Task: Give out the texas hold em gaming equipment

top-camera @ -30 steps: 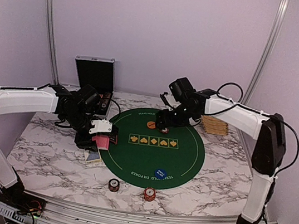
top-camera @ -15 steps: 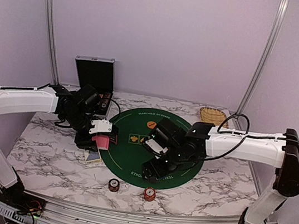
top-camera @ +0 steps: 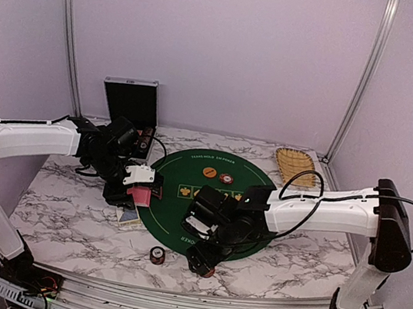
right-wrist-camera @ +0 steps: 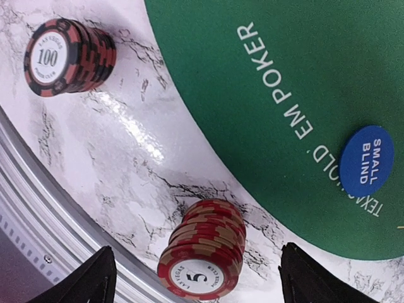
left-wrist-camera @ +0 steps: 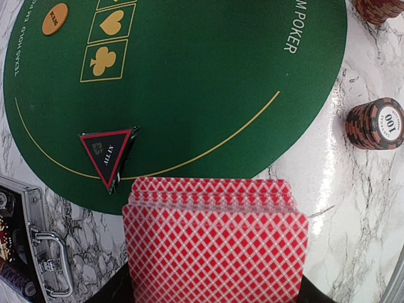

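Observation:
My left gripper point(top-camera: 139, 193) is shut on a deck of red-backed playing cards point(left-wrist-camera: 214, 246), held above the left edge of the green mat point(left-wrist-camera: 208, 82). A dark triangular marker point(left-wrist-camera: 107, 151) lies on the mat's rim just beyond the cards. My right gripper point(right-wrist-camera: 199, 281) is open, its fingers on either side of a red chip stack marked 5 point(right-wrist-camera: 205, 259) on the marble near the front edge. Left of it stands a dark chip stack marked 100 point(right-wrist-camera: 66, 55). The blue small-blind button point(right-wrist-camera: 366, 160) lies on the mat. An orange button point(top-camera: 209, 172) and another chip stack point(top-camera: 225, 178) sit at the mat's far side.
A black hinged case point(top-camera: 130, 104) stands open at the back left. A tan wicker basket point(top-camera: 298, 167) sits at the back right. The table's metal front rail point(right-wrist-camera: 38, 208) runs close in front of the red stack.
My right arm has swung from the far side of the mat, by the orange button, down to the near edge over the red chip stack. The left arm has not moved.

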Tool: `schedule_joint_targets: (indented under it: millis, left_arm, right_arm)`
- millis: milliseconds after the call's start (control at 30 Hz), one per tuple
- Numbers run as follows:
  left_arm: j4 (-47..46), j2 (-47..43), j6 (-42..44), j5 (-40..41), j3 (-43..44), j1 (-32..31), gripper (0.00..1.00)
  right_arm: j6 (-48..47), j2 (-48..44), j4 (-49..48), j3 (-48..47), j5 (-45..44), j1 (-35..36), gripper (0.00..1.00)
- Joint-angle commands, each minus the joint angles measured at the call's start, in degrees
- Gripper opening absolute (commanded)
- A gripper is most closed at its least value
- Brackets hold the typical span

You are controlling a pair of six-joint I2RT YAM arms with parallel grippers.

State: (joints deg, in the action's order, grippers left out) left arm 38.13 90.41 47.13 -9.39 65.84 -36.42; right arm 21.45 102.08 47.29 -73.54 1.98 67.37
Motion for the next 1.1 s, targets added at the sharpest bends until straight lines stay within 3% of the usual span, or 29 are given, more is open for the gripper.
schedule_joint_targets:
  millis: [0,467,667,1067]
  left_arm:
    - [1.51,-0.56,-0.27,-0.43,1.38,0.22,0.00]
    - [1.68,-0.57,-0.29,-0.56,1.48,0.22,0.00]
    - [1.76,-0.41,-0.34,-0.53,1.57,0.21,0.00]
    - [2.10,-0.15,-0.33,-0.65,1.56,0.21,0.00]
  right_arm:
    - [0.43,0.98,-0.27,0.44,-1.40,0.60,0.85]
    - [0.70,2.02,-1.70,2.52,-1.70,0.58,0.69]
    - [0.87,1.59,-1.68,2.02,-1.74,0.53,0.57]
    - [0.70,1.10,-0.91,0.62,-1.18,0.63,0.64]
